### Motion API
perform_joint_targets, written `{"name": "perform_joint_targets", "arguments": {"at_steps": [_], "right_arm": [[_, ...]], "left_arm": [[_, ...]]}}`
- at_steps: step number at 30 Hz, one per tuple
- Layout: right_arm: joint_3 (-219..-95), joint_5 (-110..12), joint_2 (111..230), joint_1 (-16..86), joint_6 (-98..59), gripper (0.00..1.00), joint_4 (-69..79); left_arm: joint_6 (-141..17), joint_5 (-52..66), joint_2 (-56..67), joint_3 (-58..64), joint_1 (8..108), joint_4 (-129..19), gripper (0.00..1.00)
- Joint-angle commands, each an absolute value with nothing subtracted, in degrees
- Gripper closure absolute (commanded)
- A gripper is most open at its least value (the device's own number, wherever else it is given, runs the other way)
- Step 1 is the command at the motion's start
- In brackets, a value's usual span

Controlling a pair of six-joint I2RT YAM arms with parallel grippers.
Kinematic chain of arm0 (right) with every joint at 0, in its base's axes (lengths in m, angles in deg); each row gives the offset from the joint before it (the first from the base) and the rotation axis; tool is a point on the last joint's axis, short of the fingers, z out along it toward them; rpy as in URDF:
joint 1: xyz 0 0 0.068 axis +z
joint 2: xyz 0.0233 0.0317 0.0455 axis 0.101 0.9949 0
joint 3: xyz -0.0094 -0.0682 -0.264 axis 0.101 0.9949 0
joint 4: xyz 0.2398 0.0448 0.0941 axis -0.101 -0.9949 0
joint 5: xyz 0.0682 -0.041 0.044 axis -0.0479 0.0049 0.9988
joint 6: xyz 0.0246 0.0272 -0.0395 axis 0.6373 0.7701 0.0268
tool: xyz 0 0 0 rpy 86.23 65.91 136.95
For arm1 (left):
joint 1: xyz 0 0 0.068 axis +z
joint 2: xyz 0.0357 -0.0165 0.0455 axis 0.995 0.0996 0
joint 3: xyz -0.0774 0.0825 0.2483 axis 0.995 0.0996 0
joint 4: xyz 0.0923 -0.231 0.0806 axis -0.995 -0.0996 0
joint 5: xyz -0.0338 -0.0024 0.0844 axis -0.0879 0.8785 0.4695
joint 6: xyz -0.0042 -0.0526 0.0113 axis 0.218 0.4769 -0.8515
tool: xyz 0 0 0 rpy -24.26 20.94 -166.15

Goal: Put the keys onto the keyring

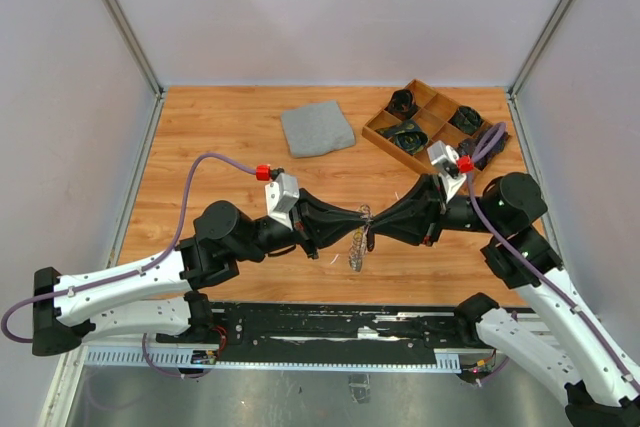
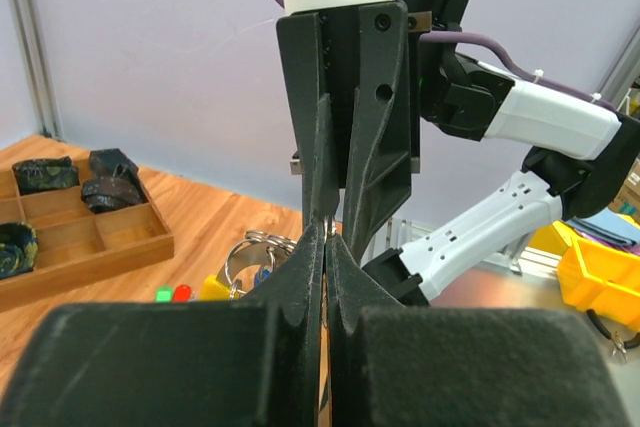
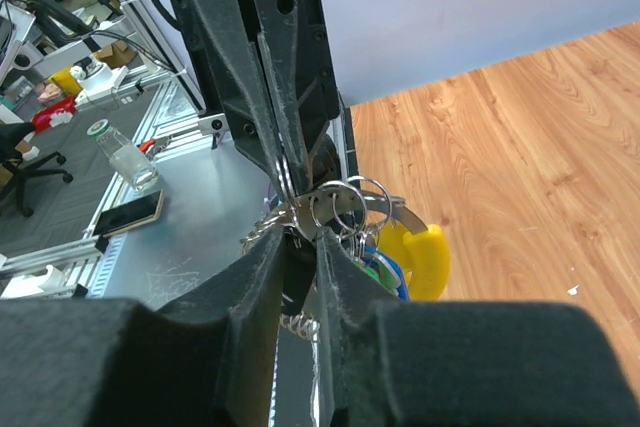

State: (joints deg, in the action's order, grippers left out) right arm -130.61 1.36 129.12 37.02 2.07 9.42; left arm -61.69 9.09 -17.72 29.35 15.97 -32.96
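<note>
Clearly the left gripper is clenched on the keyring, keys dangling just beneath both tips. Whether the slightly parted right gripper pinches anything, I cannot tell. It should work gently, holding the loop steady.

The table has a light wood-grain top, walled in pale panels at the back and both sides. A folded grey cloth lies flat on it toward the back, near the middle. Well to the cloth's right, a shallow wooden tray sits askew, its compartments holding dark bundles.
</note>
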Motion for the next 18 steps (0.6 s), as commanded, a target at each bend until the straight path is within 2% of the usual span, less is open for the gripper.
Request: {"name": "perform_joint_targets", "arguments": {"at_steps": [1,5,10,18], "right_arm": [[-133.5,1.0,128.3,38.1,-2.2,0.77,6.1],[-136.4,-1.3,126.2,38.0,-7.9,0.70,1.8],[-136.7,-2.7,124.4,38.0,-10.2,0.65,4.7],[-137.1,-0.1,126.4,38.1,-10.0,0.72,8.0]], "left_arm": [[-62.3,8.9,-17.7,26.8,16.3,-29.0,1.00],[-62.2,9.0,-17.9,26.8,16.3,-29.2,0.99],[-61.9,8.2,-17.9,26.7,16.3,-28.6,0.99],[-61.1,7.0,-17.8,26.8,16.3,-26.8,1.00]]}}
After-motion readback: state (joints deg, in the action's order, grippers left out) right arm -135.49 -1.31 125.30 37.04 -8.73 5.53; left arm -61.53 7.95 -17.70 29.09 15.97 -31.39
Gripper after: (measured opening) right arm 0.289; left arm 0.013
